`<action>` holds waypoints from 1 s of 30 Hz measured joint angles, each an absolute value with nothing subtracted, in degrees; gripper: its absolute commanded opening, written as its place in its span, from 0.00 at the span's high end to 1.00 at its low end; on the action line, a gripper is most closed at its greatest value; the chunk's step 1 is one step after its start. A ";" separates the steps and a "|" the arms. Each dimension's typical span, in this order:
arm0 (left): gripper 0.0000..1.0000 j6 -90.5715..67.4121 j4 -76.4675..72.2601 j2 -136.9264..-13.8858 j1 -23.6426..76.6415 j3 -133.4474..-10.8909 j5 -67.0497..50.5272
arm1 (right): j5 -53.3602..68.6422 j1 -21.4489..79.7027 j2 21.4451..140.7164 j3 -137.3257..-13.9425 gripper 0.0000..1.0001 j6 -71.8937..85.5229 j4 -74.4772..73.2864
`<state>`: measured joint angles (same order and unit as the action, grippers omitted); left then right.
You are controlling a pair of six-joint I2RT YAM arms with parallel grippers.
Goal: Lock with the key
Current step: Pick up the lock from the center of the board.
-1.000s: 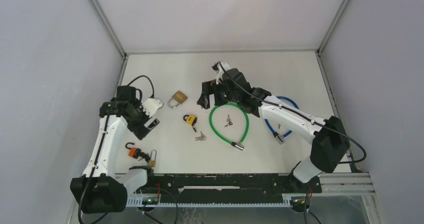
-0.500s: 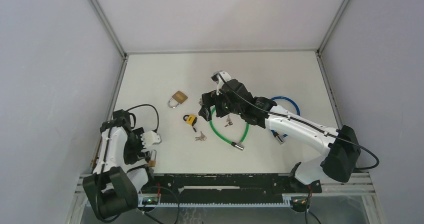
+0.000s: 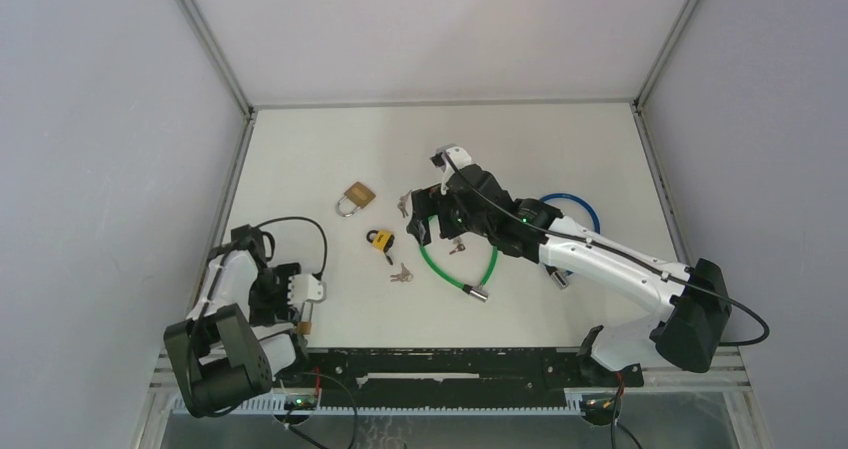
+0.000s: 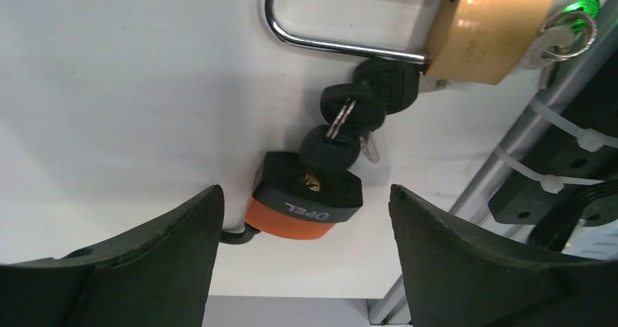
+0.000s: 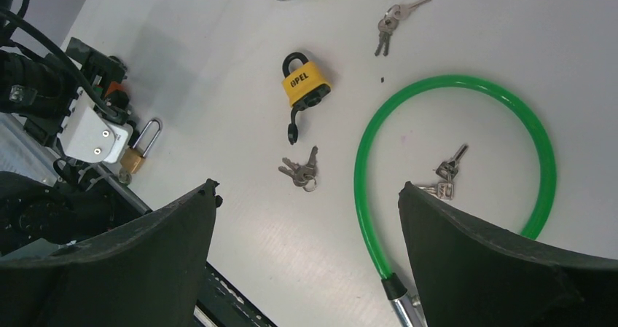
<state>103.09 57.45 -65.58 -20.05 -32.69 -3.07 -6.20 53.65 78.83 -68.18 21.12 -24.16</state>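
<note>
Two padlocks lie at the near-left corner of the table (image 3: pixel 330 149), close to its near edge.

Item 1: orange OPEL padlock (image 4: pixel 306 207), lying flat. A black-headed key (image 4: pixel 331 152) sits at its keyway, with two more black-headed keys trailing from it toward item 2. The shackle is mostly hidden.

Item 2: brass padlock (image 4: pixel 488 32), just beside item 1. Its steel shackle is open, and a silver key on a ring (image 4: pixel 565 39) is at its base.

Item 3: left end effector (image 4: pixel 304 196), low over item 1. Its jaws are spread to either side of the orange body with a gap on each side. It grips nothing.

Item 4: yellow OPEL padlock (image 5: pixel 306 85), mid-table, with a black shackle and a small black flap at its base.

Item 5: bunch of silver keys (image 5: pixel 300 172), just near of item 4 and apart from it.

Item 6: second brass padlock (image 3: pixel 355 197), farther back on the table.

Item 7: green cable lock (image 5: pixel 452 81), looped, with a small set of keys (image 5: pixel 446 178) lying inside the loop.

Item 8: another key set (image 5: pixel 393 22), beyond the loop.

Item 9: blue cable lock (image 3: pixel 580 206), to the right, partly under the right arm.

Item 10: right end effector (image 5: pixel 307 188), above the table between items 4 and 7. Its jaws are fully apart and empty.
</note>
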 measured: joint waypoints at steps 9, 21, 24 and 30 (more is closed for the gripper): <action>0.24 106.54 52.60 -67.79 -20.03 -31.62 -2.44 | -6.98 53.65 78.41 -68.18 0.01 21.10 -24.29; 1.00 107.63 51.33 -68.60 -20.51 -32.49 -1.85 | -7.01 53.60 78.41 -68.18 0.01 20.91 -24.18; 1.00 106.30 51.09 -68.60 -20.62 -32.82 -4.23 | -7.01 53.60 78.39 -68.18 0.01 20.91 -24.03; 1.00 100.07 52.07 -64.99 -20.45 -37.23 -13.78 | -7.05 52.77 76.44 -68.07 0.01 22.06 -23.70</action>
<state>100.07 52.07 -64.99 -20.45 -37.23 -13.78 -7.05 52.77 76.44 -68.07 22.06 -23.70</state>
